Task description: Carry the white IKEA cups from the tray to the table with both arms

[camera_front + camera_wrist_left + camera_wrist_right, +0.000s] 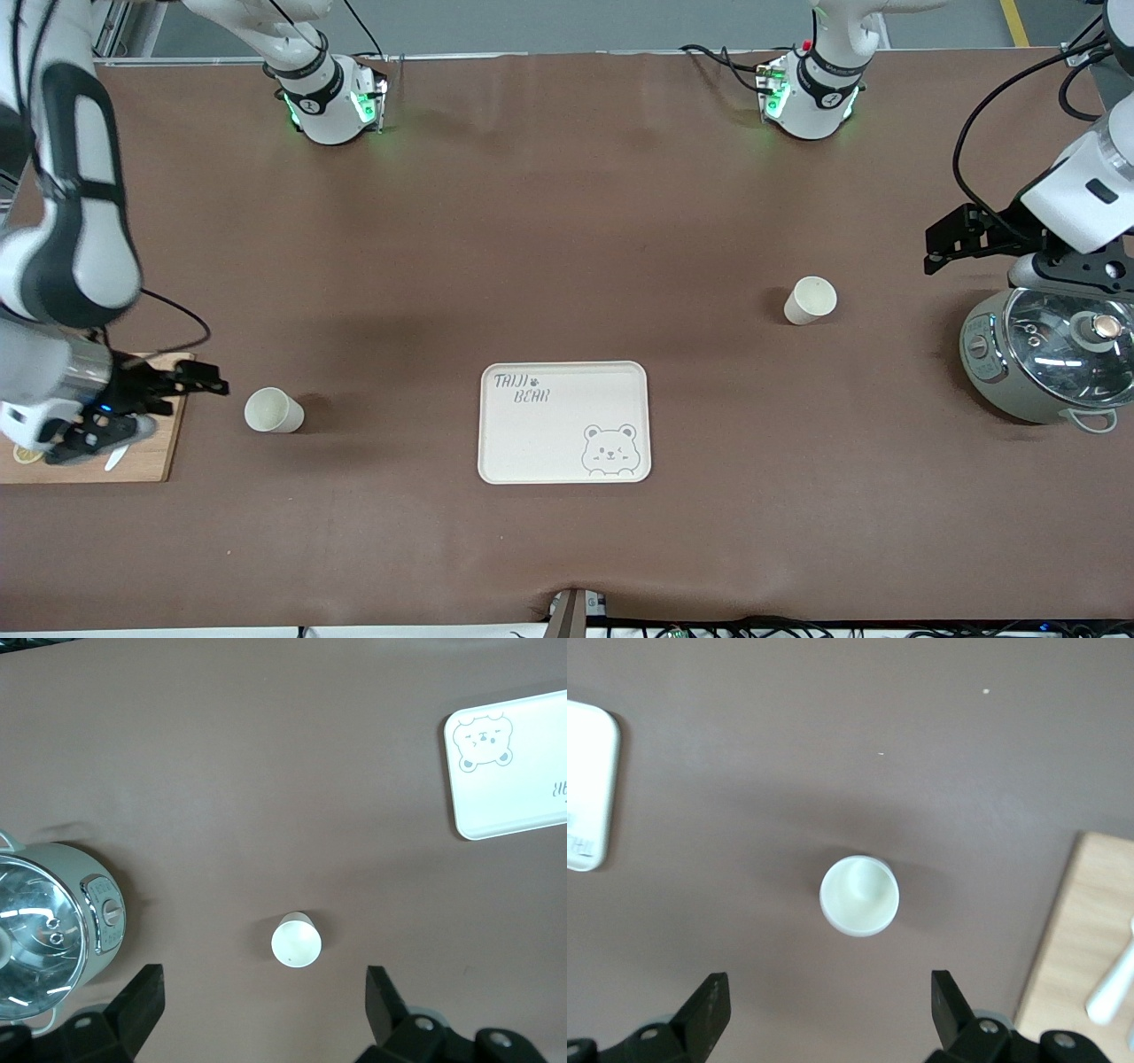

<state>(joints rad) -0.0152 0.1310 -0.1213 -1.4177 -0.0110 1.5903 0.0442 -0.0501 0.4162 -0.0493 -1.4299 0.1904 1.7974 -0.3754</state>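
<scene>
Two white IKEA cups stand upright on the brown table. One cup [273, 411] is toward the right arm's end, the other cup [810, 300] toward the left arm's end. My right gripper [188, 392] is open and empty, hovering over the edge of a wooden board beside its cup [859, 895]; in the right wrist view the cup lies ahead of the spread jaws of that gripper [828, 1010]. My left gripper [941, 249] is open and empty, hovering above the table between its cup [296, 939] and a cooker. It also shows in the left wrist view [263, 1005].
A cream tray with a bear drawing [564, 423] lies mid-table, nearer to the front camera than the left arm's cup. A grey rice cooker with a glass lid [1045, 363] stands at the left arm's end. A wooden board [133, 456] with a small white utensil [1112, 992] lies at the right arm's end.
</scene>
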